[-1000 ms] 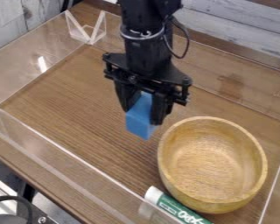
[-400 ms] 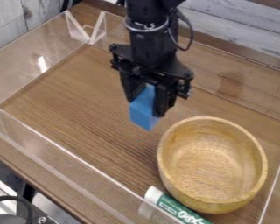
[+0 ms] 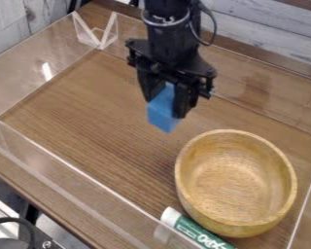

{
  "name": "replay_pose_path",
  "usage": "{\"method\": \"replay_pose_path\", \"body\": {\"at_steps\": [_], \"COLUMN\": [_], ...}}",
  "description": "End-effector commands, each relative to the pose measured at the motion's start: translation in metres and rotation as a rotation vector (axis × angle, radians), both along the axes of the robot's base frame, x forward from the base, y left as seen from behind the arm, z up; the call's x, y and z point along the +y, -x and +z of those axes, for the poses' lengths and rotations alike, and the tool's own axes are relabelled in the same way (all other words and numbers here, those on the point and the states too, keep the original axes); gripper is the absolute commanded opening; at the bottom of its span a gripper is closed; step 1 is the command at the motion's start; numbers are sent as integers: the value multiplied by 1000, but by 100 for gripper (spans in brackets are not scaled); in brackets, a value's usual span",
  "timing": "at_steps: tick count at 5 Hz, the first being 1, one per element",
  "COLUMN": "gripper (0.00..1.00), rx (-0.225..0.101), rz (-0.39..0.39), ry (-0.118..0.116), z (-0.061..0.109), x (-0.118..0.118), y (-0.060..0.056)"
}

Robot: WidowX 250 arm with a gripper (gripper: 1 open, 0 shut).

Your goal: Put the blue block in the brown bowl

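- done: the gripper (image 3: 167,105) is clamped on the blue block (image 3: 163,112), lifted clear of the table (image 3: 81,107).
- left: carry it over the empty brown bowl (image 3: 236,183) and let go.

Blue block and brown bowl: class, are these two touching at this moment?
Apart. The camera view shows the blue block clamped in the gripper above the table, with bare wood between it and the brown bowl.

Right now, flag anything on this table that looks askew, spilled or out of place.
Nothing is spilled or damaged. The one stray item is a green and white tube lying at the table's front edge beside the brown bowl. The blue block hangs held in the claw, bowl still empty.
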State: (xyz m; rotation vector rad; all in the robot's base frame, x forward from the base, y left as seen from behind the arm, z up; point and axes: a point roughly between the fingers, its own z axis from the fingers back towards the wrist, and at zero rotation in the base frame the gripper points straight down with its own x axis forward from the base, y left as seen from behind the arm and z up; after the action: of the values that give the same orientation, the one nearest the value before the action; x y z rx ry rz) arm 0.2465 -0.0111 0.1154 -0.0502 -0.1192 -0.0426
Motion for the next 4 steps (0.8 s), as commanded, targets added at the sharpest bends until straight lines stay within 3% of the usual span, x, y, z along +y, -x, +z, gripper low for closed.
{"method": "replay_pose_path", "body": {"at_steps": [1,2,4], "gripper": [0,0,0], "rx": [-83,-130,-190], "rz": [-15,-34,-83], "ry": [-11,-21,-49], "z": [14,19,21], "x": [8,15,36], "y": [-18,-31,-58]}}
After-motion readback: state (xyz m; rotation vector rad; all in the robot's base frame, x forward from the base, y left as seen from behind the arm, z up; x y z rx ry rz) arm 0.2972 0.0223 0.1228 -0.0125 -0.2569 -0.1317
